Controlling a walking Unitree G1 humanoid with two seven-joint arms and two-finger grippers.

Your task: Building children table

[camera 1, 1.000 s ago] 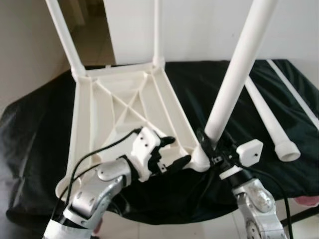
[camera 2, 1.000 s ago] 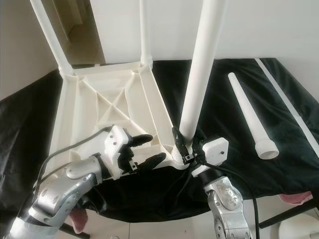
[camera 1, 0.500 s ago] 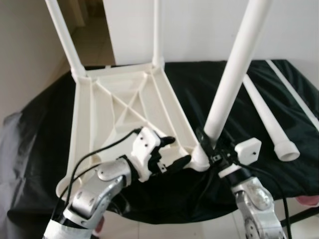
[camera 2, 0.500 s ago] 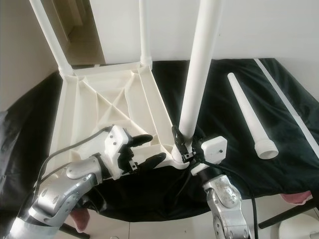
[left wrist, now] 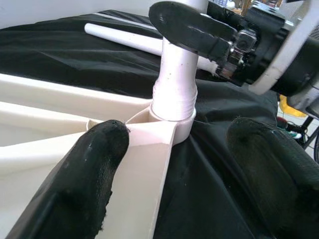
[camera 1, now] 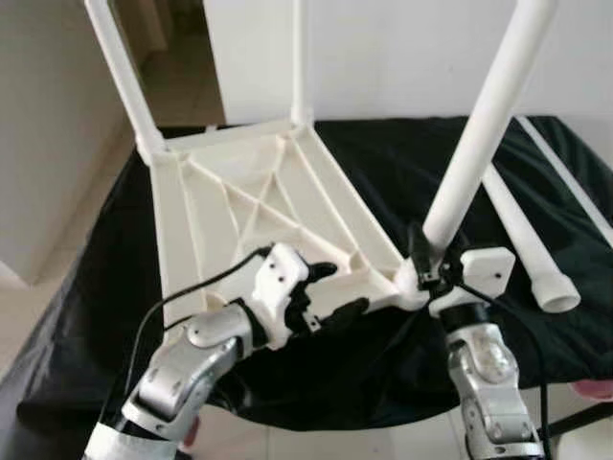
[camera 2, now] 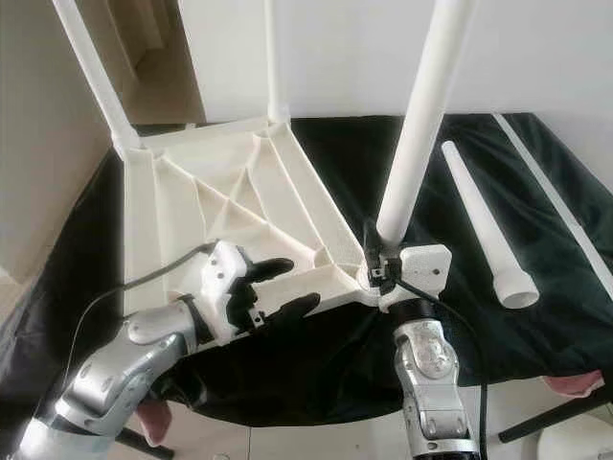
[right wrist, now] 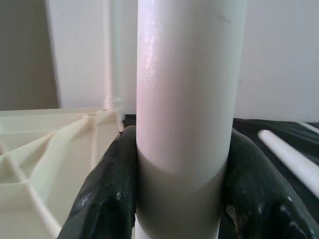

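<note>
The white table top (camera 1: pixel 239 206) lies upside down on a black cloth (camera 1: pixel 383 163). Two legs (camera 1: pixel 120 67) (camera 1: pixel 299 57) stand in its far corners. A third leg (camera 1: pixel 479 125) rises, tilted to the right, from the near right corner socket (left wrist: pixel 172 112). My right gripper (camera 1: pixel 428 273) is shut on this leg's base; its fingers (right wrist: pixel 109 189) press both sides of the tube (right wrist: pixel 184 99). My left gripper (camera 1: pixel 340 289) is open at the top's near edge, one finger (left wrist: pixel 79 174) over the white frame, the other over the cloth. A loose leg (camera 1: pixel 522 235) lies to the right.
A thin white stripe runs along the cloth's right side. A white wall (camera 1: pixel 383 48) stands behind, with a doorway at the back left. Bare floor (camera 1: pixel 38 307) shows at the left, and something pink (camera 1: pixel 594 388) at the lower right.
The table top's near right corner has swung right, and my right gripper has moved with it, still on the leg. The cloth's left side has pulled in. The left gripper has stayed put.
</note>
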